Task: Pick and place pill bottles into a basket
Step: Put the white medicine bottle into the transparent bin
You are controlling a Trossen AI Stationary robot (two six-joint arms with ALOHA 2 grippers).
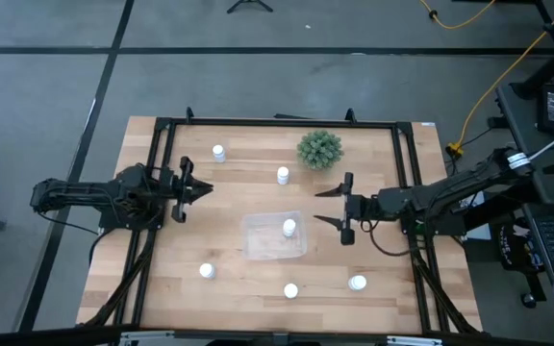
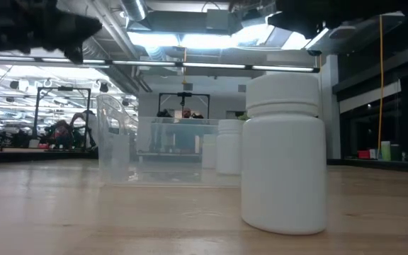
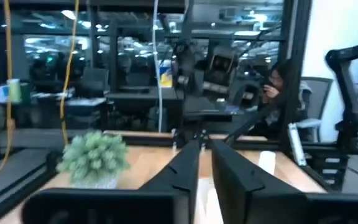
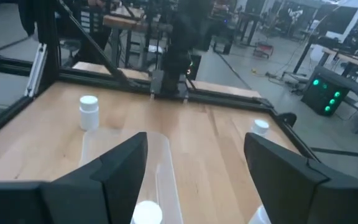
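Six small white pill bottles show in the high view. One (image 1: 289, 228) stands inside the clear basket (image 1: 258, 248) at mid-table. Two (image 1: 218, 152) (image 1: 283, 175) stand toward the far edge. Three (image 1: 207, 271) (image 1: 290, 290) (image 1: 357, 283) stand near the front edge. My right gripper (image 1: 326, 206) is open and empty, just right of the basket, above the table. In its wrist view (image 4: 194, 180) the basket (image 4: 163, 158) and the bottle's cap (image 4: 146, 213) lie ahead. My left gripper (image 1: 206, 188) is shut and empty at the table's left.
A green spiky plant (image 1: 319, 149) stands at the far edge, right of centre, and shows in the left wrist view (image 3: 95, 158). A black frame (image 1: 277, 121) runs round the table. In the low view one bottle (image 2: 283, 152) stands close, with the basket (image 2: 119, 142) behind it.
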